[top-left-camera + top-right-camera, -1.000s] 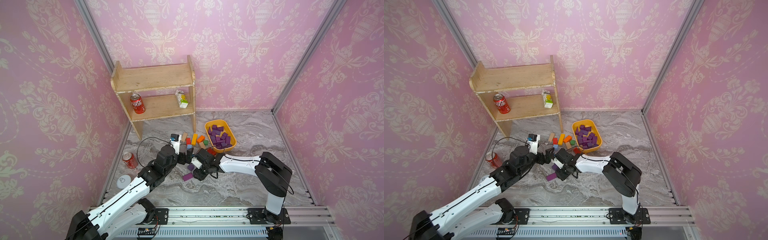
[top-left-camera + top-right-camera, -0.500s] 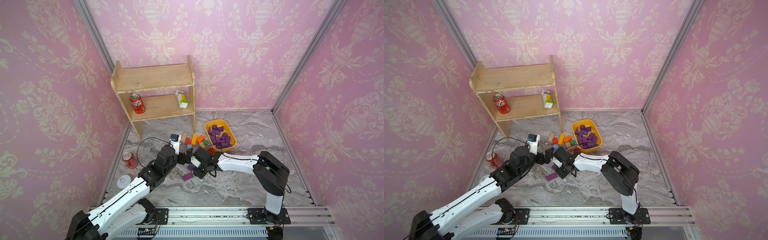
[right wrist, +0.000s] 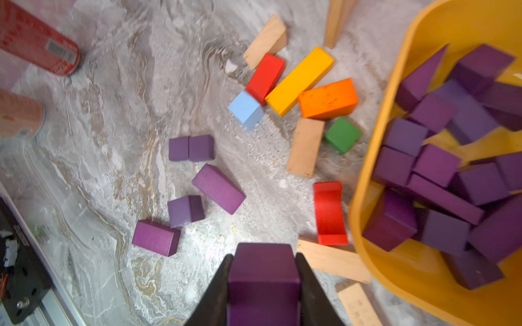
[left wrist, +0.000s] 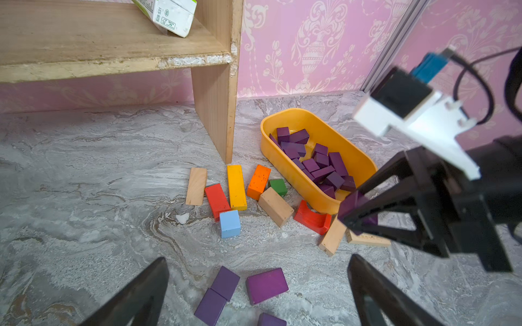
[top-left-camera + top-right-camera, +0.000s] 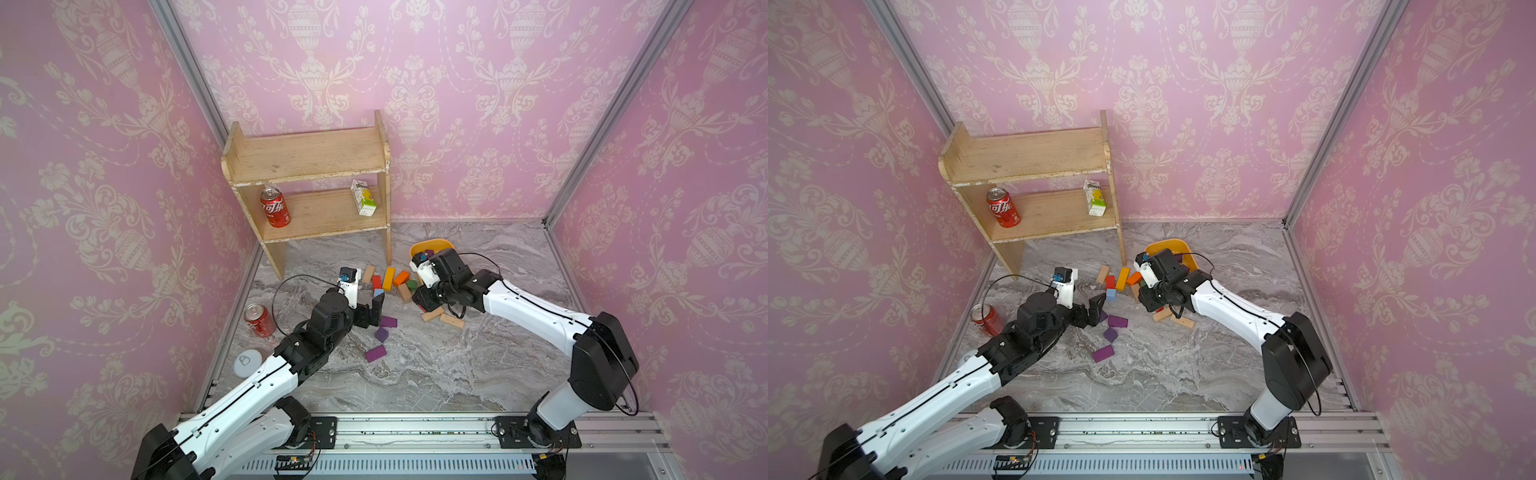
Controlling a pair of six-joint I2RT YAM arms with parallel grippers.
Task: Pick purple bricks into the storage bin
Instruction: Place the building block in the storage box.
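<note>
R hand (image 3: 264, 255) now clenched on purple brick (image 3: 264, 282), lifted beside storage bin (image 3: 363, 175), L hand (image 4: 258, 261) released

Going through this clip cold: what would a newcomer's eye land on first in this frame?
The yellow-orange storage bin by the wooden shelf leg, heaped with purple bricks, stands out first. Right beside it, the right gripper is shut on a purple brick. A few loose purple bricks lie on the floor before the open left gripper, near a cluster of coloured blocks.
</note>
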